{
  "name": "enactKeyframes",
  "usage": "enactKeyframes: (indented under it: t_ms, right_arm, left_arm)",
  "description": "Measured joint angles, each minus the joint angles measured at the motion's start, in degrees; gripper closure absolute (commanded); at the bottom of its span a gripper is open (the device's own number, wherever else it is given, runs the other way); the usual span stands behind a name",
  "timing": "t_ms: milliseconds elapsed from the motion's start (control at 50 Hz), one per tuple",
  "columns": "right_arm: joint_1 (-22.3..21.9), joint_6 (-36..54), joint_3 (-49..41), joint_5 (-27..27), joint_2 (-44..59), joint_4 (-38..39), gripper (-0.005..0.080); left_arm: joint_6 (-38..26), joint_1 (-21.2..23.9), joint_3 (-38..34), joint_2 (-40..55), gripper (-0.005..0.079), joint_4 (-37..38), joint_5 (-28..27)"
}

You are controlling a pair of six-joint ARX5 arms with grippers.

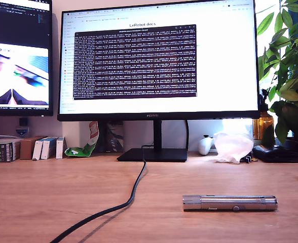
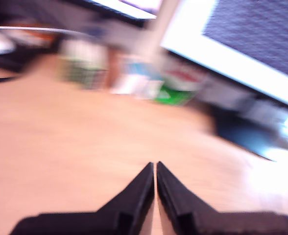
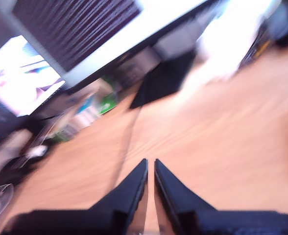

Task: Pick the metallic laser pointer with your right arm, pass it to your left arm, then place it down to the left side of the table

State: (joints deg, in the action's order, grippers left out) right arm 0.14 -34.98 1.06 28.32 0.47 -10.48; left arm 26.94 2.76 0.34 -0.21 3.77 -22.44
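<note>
The metallic laser pointer (image 1: 230, 203) lies flat on the light wood table (image 1: 42, 197), near the front at the exterior view's right, its small button facing the camera. No arm or gripper shows in the exterior view. In the blurred first wrist view, my first gripper (image 2: 155, 165) hangs over bare wood with its black fingers together and nothing between them. My second gripper (image 3: 150, 161) is also shut and empty, with a thin slit between its tips, above wood near a dark cable (image 3: 127, 147). Neither wrist view shows the pointer.
A black cable (image 1: 134, 190) runs from the monitor stand (image 1: 154, 153) toward the front edge. Small boxes (image 1: 42, 148) line the back at the exterior view's left. A crumpled white bag (image 1: 232, 147) and a plant (image 1: 291, 76) stand at its back right.
</note>
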Motion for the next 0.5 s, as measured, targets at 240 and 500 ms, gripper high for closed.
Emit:
enactKeyframes:
  t_ms: [240,500]
  right_arm:
    - [0.0,-0.6,5.4,8.0,2.4,-1.2,0.0763]
    - [0.0,6.1,15.1,13.8,14.6,-2.8,0.0763]
  left_arm:
    - [0.0,1.1,0.2,0.0,0.0764,0.1,-9.2]
    - [-3.3,1.5,6.5,7.0,0.0764,1.5,-19.2]
